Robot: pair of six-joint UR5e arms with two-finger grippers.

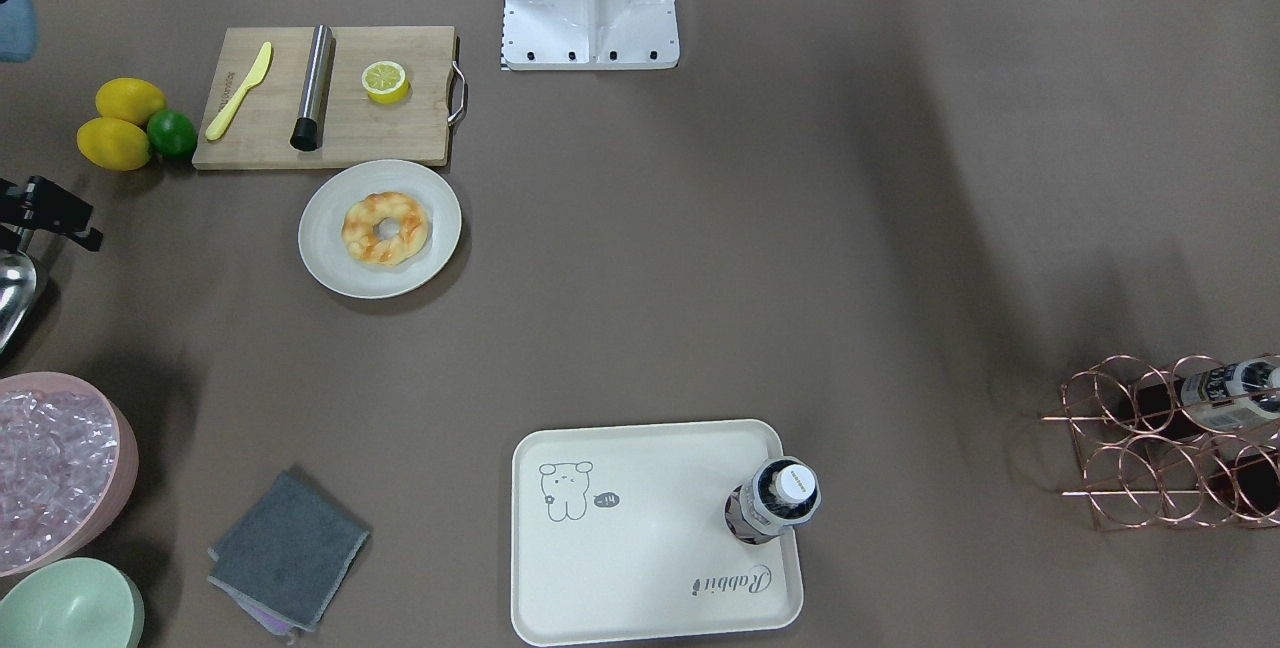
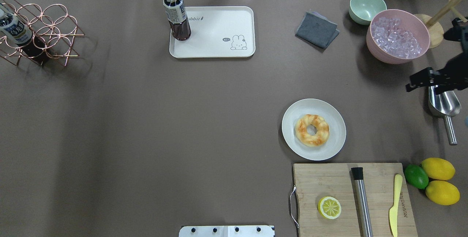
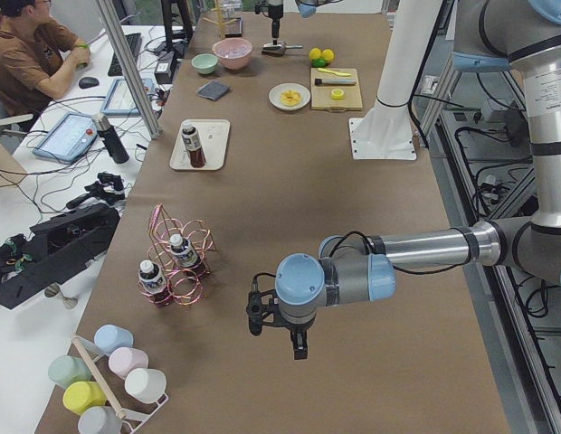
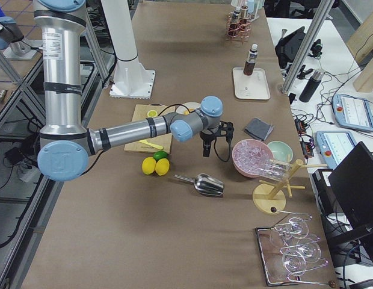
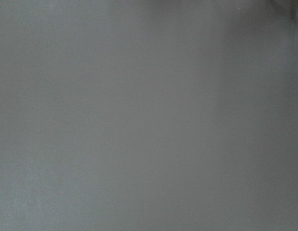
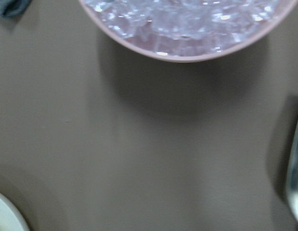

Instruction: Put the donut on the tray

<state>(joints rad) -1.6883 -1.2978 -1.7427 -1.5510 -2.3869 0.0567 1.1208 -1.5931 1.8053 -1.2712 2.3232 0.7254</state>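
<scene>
The donut point(image 2: 312, 130) is a braided ring, golden-yellow with orange-brown glazed patches and an open hole in the middle. It lies flat at the centre of a round off-white plate point(image 2: 338, 120), well apart from the tray point(image 2: 215, 34). The tray is cream plastic with rounded corners, a small animal drawing and a script word; it sits at the side of the tabletop point(image 2: 146, 120) far from the robot's base and carries an upright bottle point(image 2: 177, 17) of dark drink in one corner. The tabletop is covered in a smooth, matt brown sheet; beside it stand desks with tablets and cables, and a person point(image 3: 27, 54) sits at one. Just beside the plate lies a wooden cutting board point(image 2: 329, 182) with a metal handle, holding a halved lemon point(image 2: 329, 207). The right tool point(image 4: 207, 150) hangs over the tabletop between the plate and a pink bowl point(image 2: 380, 57) of clear ice cubes, near a shiny metal scoop point(image 2: 444, 105). The left tool point(image 3: 297, 344) hangs over bare tabletop near a copper wire rack point(image 3: 176, 262). Whether either tool's fingers are apart or together I cannot tell.
</scene>
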